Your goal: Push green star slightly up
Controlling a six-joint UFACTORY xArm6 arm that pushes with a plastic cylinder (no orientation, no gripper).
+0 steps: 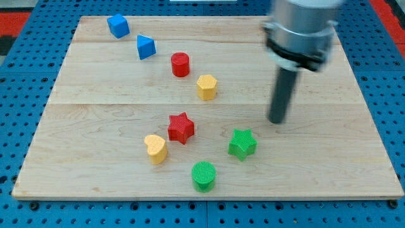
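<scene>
A: Here's the surface (114, 95), pale wooden board, eight blocks on it. My tip (276, 120) is down at the view's right of centre, with the dark rod rising into a blurred grey mount at the top.

B: And the green star (242, 143)?

A: Lower right of the cluster, just below and to the view's left of my tip. Close, but apart; there's bare wood between them.

B: Neighbours?

A: Green cylinder (204, 175) sits below-left of the star, nearest the bottom edge. Red star (181, 128) is to its left, slightly higher, and the yellow heart (155, 149) is just below-left of that, near it but not touching, as far as I can tell.

B: And further up?

A: A diagonal line running to the top left: yellow block (207, 87), shape looks roughly hexagonal though I can't be sure, then the red cylinder (180, 64), then a blue wedge (146, 47), then a blue cube (118, 26) near the top-left corner.

B: Any hand to report, apart or together?

A: None on this arm, just the rod. All blocks sit separate and upright.
</scene>
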